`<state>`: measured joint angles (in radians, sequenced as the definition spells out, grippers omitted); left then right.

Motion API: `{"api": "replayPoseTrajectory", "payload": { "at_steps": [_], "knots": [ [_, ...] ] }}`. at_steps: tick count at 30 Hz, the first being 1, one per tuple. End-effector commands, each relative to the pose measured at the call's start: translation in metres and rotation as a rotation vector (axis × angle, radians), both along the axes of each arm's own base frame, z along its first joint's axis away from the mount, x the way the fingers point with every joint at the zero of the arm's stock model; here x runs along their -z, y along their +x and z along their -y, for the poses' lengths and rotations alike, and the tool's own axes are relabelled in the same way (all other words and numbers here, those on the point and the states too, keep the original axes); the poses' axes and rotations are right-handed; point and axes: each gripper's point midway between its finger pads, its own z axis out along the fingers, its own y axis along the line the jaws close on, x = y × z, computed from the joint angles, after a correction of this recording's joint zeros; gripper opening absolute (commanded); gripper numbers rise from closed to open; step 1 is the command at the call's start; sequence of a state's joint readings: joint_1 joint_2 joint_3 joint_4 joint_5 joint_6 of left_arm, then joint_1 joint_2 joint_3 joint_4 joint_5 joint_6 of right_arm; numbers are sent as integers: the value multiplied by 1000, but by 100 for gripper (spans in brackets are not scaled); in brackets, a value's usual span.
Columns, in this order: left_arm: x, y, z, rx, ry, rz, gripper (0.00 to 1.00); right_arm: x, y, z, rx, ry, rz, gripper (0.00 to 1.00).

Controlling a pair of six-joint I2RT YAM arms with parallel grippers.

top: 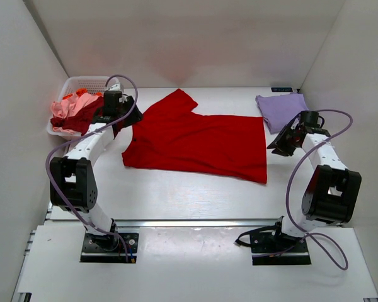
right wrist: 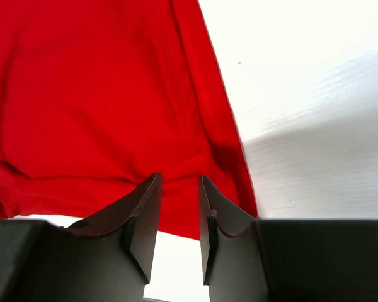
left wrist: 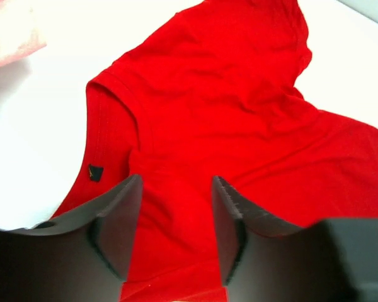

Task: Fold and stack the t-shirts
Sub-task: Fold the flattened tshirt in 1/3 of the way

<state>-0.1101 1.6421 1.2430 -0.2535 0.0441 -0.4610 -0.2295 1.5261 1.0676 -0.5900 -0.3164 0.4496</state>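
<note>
Top external, red t-shirt (top: 198,141) hem beside right claw (top: 274,146)

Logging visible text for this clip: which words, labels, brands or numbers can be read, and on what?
No readable text.
The small dark tag on the ribbed edge of the red t-shirt: nothing legible.
The dark strip behind the lavender t-shirt: marks too small to read.
</note>
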Motion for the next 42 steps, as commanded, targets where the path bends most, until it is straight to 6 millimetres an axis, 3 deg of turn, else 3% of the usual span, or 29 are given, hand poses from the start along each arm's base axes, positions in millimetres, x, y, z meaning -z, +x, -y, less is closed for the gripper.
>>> {"api": "replayPoseTrajectory", "payload": {
  "at_steps": [1,9,17,22,28,30,31,32,34,36,42],
  "knots": [
    [-16,-3,1,15,13,25,60,-3,4,-1,-12,-34,32,27],
    [49,-35,-1,25,62,-177,64,20,-11,-19,-103,-82,-73,26],
    [82,-28,18,25,51,-228,65,38,-24,-24,-143,-136,-139,24],
    [90,-13,26,27,43,-242,65,57,-29,-31,-167,-119,-198,27],
    [107,-7,36,45,57,-280,61,65,-29,-37,-187,-109,-217,26],
    [111,-8,35,39,55,-289,45,66,-29,-38,-191,-104,-220,17],
    [112,-7,36,42,56,-288,35,68,-30,-38,-193,-101,-224,7],
    [114,-9,34,39,55,-297,31,66,-27,-39,-187,-96,-222,3],
    [108,-6,35,36,51,-281,14,67,-28,-38,-199,-98,-224,0],
    [104,-6,32,34,51,-275,3,66,-26,-37,-194,-103,-221,0],
    [78,-3,24,22,44,-224,0,49,-17,-33,-176,-124,-175,0]
  ]
}}
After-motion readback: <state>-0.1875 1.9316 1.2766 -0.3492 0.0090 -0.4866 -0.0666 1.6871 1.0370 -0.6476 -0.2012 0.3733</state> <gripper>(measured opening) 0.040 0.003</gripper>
